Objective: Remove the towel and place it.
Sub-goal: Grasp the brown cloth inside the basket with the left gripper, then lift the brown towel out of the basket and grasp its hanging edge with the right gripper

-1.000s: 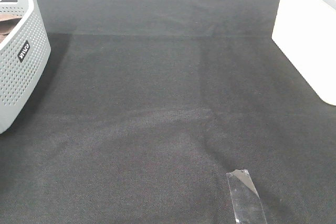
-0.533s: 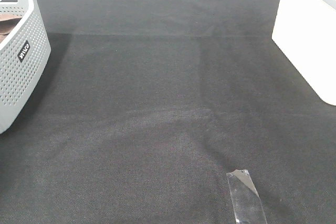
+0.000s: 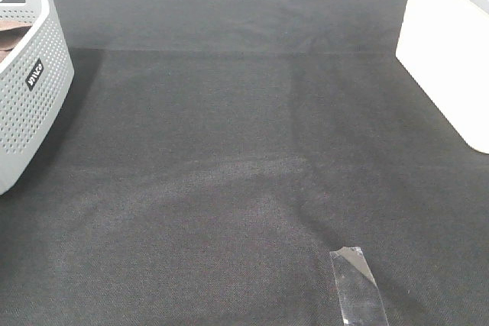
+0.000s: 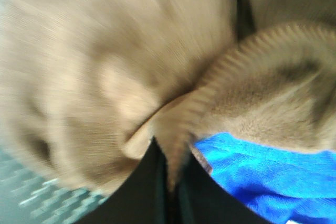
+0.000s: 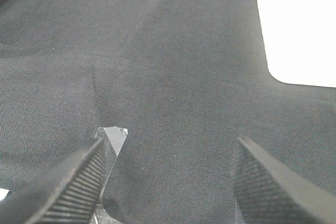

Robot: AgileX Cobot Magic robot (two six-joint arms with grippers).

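The brown towel [image 4: 105, 51] fills the left wrist view, blurred and bunched in folds. My left gripper [image 4: 170, 182] has its black fingers [image 4: 149, 187] closed on a fold of the towel. In the exterior high view only a strip of the towel [image 3: 11, 40] shows inside the grey basket [image 3: 30, 104] at the far left. Neither gripper shows in that view. My right gripper [image 5: 168, 182] is open and empty, high over the black table cloth [image 5: 173, 66].
A blue cloth [image 4: 262, 171] lies beside the towel under the left gripper. A strip of clear tape [image 3: 357, 284] sticks to the black table cloth [image 3: 229, 127] near the front; it also shows in the right wrist view [image 5: 111, 139]. A white surface [image 3: 447, 51] borders the right side.
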